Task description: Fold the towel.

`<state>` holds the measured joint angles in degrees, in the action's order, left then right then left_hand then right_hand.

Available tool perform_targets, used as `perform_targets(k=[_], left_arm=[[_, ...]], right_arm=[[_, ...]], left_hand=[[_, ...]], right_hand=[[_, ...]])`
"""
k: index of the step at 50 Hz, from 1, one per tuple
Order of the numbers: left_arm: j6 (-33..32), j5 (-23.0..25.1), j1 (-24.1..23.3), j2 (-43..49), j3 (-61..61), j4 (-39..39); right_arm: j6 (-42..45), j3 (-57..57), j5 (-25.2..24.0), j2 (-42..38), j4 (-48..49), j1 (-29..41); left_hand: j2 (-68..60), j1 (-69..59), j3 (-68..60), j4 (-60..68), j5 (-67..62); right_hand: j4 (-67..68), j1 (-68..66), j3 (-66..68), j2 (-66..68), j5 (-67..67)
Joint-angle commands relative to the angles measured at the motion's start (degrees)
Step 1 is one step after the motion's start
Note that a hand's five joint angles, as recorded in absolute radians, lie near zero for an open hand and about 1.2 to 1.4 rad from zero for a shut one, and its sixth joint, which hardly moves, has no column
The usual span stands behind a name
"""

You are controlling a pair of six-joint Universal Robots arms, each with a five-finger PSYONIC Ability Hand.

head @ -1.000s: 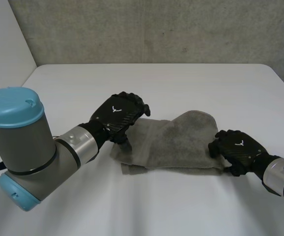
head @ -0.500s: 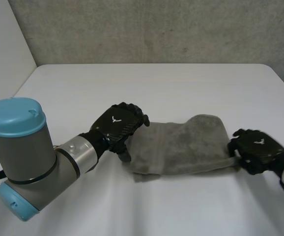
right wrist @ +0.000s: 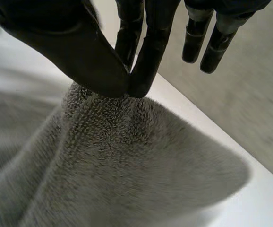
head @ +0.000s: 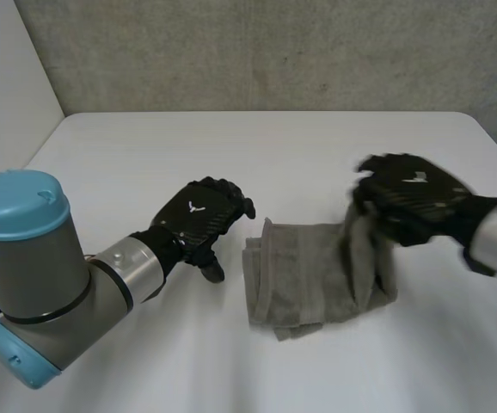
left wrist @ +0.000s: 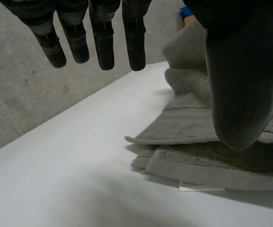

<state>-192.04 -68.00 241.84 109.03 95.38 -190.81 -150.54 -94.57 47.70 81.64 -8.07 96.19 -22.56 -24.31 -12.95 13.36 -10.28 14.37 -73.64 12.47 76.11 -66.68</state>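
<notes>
Your right hand (head: 408, 194) is clamped on the grey towel (head: 304, 280). In the right wrist view the thumb (right wrist: 70, 42) and the two nearest fingers (right wrist: 146, 56) meet on a peak of the terry cloth and pinch it between them, while the other fingers stand straight and clear of it. From that pinch the cloth falls away in a broad slope down to the white table (head: 145, 146).

In the head view the towel lies right of the table's middle, between your two hands. Its right end is drawn up to the right hand above the table, and its left part rests on the surface in stacked, uneven layers.

Your left hand (head: 199, 215) is near the towel's left edge, fingers spread and relaxed, holding nothing. In the left wrist view its fingers hang straight and apart over bare table, and the thumb sits in front of the layered edge (you cannot tell from this angle whether it touches the cloth). A small white label (left wrist: 200, 187) peeks out from under the lowest layer at that edge.

A rough concrete wall (head: 274, 52) stands behind the far side of the table.
</notes>
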Motion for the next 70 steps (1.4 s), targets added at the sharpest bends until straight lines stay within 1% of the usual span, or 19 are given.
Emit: perform_targets(k=[1, 6, 8, 13, 20, 21, 22, 23, 24, 28, 34, 38, 41, 44, 46, 48, 56, 62, 70], left_arm=[[0.1, 0.0, 1.6, -1.8, 0.3, 0.1], [1.5, 0.0, 2.8, -2.9, 0.4, 0.1], [2.6, 0.0, 3.4, -3.0, 0.3, 0.1], [3.2, 0.1, 3.6, -3.1, 0.2, 0.0], [3.2, 0.1, 3.5, -3.1, -0.1, 0.0], [3.2, 0.1, 3.5, -3.0, -0.5, -0.1], [3.2, 0.1, 3.5, -3.0, -0.6, -0.1], [3.2, 0.1, 3.5, -3.0, -0.9, -0.2], [3.3, 0.0, 3.5, -3.0, -1.5, -0.4], [3.9, 0.0, 2.8, -2.9, -3.2, -0.7], [8.9, -0.1, 1.4, -2.6, -5.4, -1.3], [13.3, -2.4, -0.8, -2.1, -6.2, -1.4], [14.2, -3.5, -1.8, -1.4, -6.3, -1.4], [15.1, -6.3, -3.7, 0.2, -6.4, -1.5], [15.2, -9.7, -5.3, 2.1, -6.3, -1.5], [15.2, -11.3, -6.0, 3.1, -6.2, -1.5], [15.3, -16.4, -9.5, 9.0, -6.1, -1.5], [15.2, -18.8, -11.6, 12.4, -5.7, -1.7], [14.9, -22.9, -12.8, 15.0, -5.6, -2.6]], right_arm=[[-2.6, 3.8, 7.0, -5.6, 2.5, 17.4], [-3.0, 4.0, 10.0, -11.0, 4.7, 25.7], [-3.2, 4.0, 11.5, -15.3, 6.8, 29.6], [-2.5, 4.0, 13.6, -19.8, 8.0, 31.3], [-3.0, 2.9, 14.2, -19.2, 7.9, 29.3], [-3.1, 2.4, 14.3, -18.3, 7.6, 28.4], [-3.1, 2.4, 14.3, -18.3, 7.6, 28.4], [-3.2, 1.5, 14.4, -16.5, 7.5, 27.4], [-3.2, 0.6, 14.4, -14.5, 7.4, 26.5], [-3.4, -1.0, 14.5, -10.3, 6.7, 24.5], [-7.5, -2.9, 14.3, -2.1, 3.4, 18.7], [-11.2, -3.0, 14.0, 0.2, 3.2, 16.0], [-13.7, -2.7, 13.5, 0.4, 3.4, 13.3], [-15.2, -2.0, 13.4, -1.1, 3.4, 11.5], [-15.8, -1.8, 13.3, -3.3, 3.5, 11.3], [-16.5, -0.7, 13.8, -7.9, 3.6, 10.9], [-21.4, 3.0, 13.6, -16.9, 4.6, 9.5], [-20.6, 3.4, 14.2, -20.0, 5.2, 9.4], [-14.3, 2.1, 14.6, -21.3, 5.2, 7.3]], left_hand=[[1.8, 3.5, 3.0, -3.4, -0.5], [1.8, 3.5, 3.0, -3.4, -0.5], [1.8, 3.5, 3.0, -3.4, -0.5], [1.8, 3.5, 3.0, -3.4, -0.5], [1.8, 3.5, 3.0, -3.4, -0.5], [1.8, 3.5, 3.0, -3.4, -0.5], [1.8, 3.5, 3.0, -3.4, -0.5], [1.8, 3.5, 3.0, -3.4, -0.5], [1.8, 3.5, 3.0, -3.4, -0.5], [1.9, 3.7, 3.0, -3.4, -0.4], [2.1, 3.8, 3.0, -3.4, -0.2], [1.9, 3.7, 3.0, -3.4, -0.4], [1.9, 3.7, 3.0, -3.4, -0.4], [1.9, 3.7, 3.0, -3.4, -0.4], [1.9, 3.7, 3.0, -3.4, -0.4], [1.9, 3.7, 3.0, -3.4, -0.4], [1.8, 3.5, 3.0, -3.4, -0.5], [1.8, 3.5, 3.0, -3.4, -0.5], [1.6, 3.3, 3.0, -3.4, -0.7]], right_hand=[[-4.4, -6.4, -2.5, 3.9, -3.3], [-4.4, -6.4, -2.5, 3.9, -3.3], [-4.4, -6.4, -2.5, 3.9, -3.3], [-4.4, -6.4, -2.5, 3.9, -3.3], [-4.4, -6.4, -2.5, 3.9, -3.3], [-4.4, 20.6, -2.5, -23.0, 23.6], [-4.4, 20.8, -2.5, -23.3, 23.9], [-4.4, 60.5, -2.5, -62.9, 63.5], [-4.4, 63.6, -2.5, -66.1, 66.7], [-4.4, 63.6, -2.5, -66.1, 66.7], [-4.4, 63.6, -2.5, -66.1, 66.7], [-4.4, 63.6, -2.5, -66.1, 66.7], [-4.4, 63.6, -2.5, -66.1, 66.7], [-4.4, 63.6, -2.5, -66.1, 66.7], [-4.4, 63.6, -2.5, -66.1, 66.7], [-4.4, 63.6, -2.5, -66.1, 66.7], [-4.4, 63.6, -2.5, -66.1, 66.7], [-4.4, 63.6, -2.5, -66.1, 66.7], [-4.4, 63.6, -2.5, -66.1, 66.7]])
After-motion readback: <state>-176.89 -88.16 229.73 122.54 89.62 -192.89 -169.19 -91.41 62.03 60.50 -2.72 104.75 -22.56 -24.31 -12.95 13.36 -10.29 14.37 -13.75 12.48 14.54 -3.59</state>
